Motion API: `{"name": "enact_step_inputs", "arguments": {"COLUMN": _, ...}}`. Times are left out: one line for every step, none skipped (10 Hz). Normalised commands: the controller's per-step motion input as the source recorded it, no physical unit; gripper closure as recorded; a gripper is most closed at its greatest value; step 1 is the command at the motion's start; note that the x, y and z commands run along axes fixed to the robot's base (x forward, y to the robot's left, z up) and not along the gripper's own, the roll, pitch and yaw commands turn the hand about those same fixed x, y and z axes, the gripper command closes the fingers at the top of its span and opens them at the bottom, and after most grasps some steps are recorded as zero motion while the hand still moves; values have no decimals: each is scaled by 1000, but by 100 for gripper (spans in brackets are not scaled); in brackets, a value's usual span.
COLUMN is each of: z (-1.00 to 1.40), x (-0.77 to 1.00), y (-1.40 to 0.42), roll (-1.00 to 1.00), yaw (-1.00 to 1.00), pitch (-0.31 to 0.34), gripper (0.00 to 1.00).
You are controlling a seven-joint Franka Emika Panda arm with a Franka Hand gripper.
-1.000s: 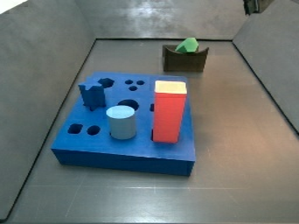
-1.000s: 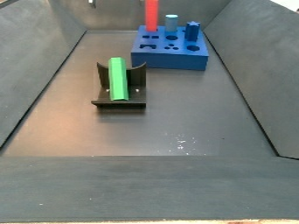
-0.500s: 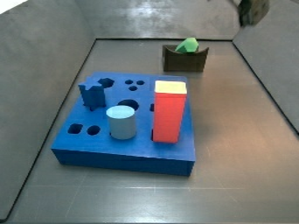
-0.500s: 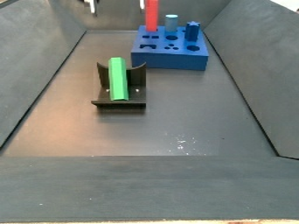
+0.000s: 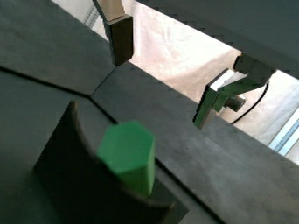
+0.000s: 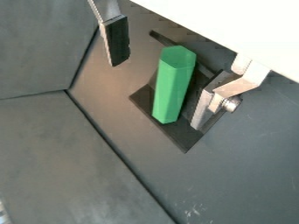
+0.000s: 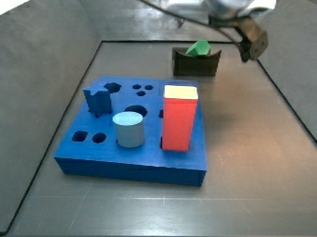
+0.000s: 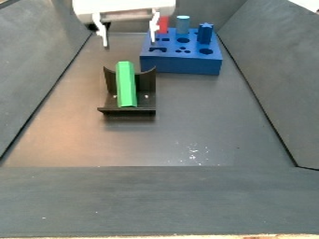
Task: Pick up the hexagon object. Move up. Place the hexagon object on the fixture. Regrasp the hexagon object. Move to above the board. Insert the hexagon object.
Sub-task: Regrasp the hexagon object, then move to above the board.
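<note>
Both claw fingers spread above fixture

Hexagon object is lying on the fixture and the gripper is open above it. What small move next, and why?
Probably lower the gripper straight down over the hexagon object. It lies in the fixture notch, untouched, and in both wrist views the fingers stand apart on either side of it, above it. The regrasp is not yet made, so descend before closing.

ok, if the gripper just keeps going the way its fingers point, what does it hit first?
Probably the hexagon object lying in the fixture: the open gripper straddles it in both wrist views. Its height above is unclear.
</note>
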Motion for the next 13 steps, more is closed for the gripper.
{"name": "enact_step_inputs", "arguments": {"z": -1000, "x": 99, "y": 40, "roll": 80, "yaw": 27, "pitch": -80, "gripper": 0}}
{"name": "enact_step_inputs", "arguments": {"z": -1000, "x": 109, "y": 32, "roll": 80, "yaw": 12, "pitch": -70, "gripper": 0}}
{"name": "enact_step_inputs", "arguments": {"z": -988, "x": 114, "y": 28, "roll": 82, "yaw": 5, "pitch": -61, "gripper": 0}}
{"name": "enact_step_inputs", "arguments": {"z": -795, "x": 103, "y": 19, "roll": 81, "yaw": -3, "pitch": -51, "gripper": 0}}
{"name": "enact_step_inputs", "arguments": {"z": -656, "x": 85, "y": 14, "roll": 76, "yaw": -7, "pitch": -49, "gripper": 0}}
{"name": "enact_step_inputs", "arguments": {"z": -465, "x": 70, "y": 10, "roll": 75, "yaw": -6, "pitch": -46, "gripper": 0}}
{"name": "enact_step_inputs", "arguments": {"z": -328, "x": 69, "y": 7, "roll": 74, "yaw": -5, "pitch": -46, "gripper": 0}}
{"name": "enact_step_inputs", "arguments": {"z": -184, "x": 34, "y": 2, "roll": 65, "yaw": 3, "pitch": -21, "gripper": 0}}
{"name": "enact_step_inputs", "arguments": {"z": 0, "x": 0, "y": 0, "roll": 0, "yaw": 0, "pitch": 0, "gripper": 100}}
{"name": "enact_step_inputs", "arguments": {"z": 1000, "x": -90, "y": 178, "roll": -433, "yaw": 181, "pitch": -36, "gripper": 100}}
{"name": "enact_step_inputs", "arguments": {"z": 1000, "x": -93, "y": 177, "roll": -433, "yaw": 170, "pitch": -36, "gripper": 100}}
{"name": "enact_step_inputs", "arguments": {"z": 1000, "x": -95, "y": 171, "roll": -379, "yaw": 126, "pitch": -78, "gripper": 100}}
{"name": "enact_step_inputs", "arguments": {"z": 1000, "x": -97, "y": 158, "roll": -265, "yaw": 77, "pitch": -147, "gripper": 100}}
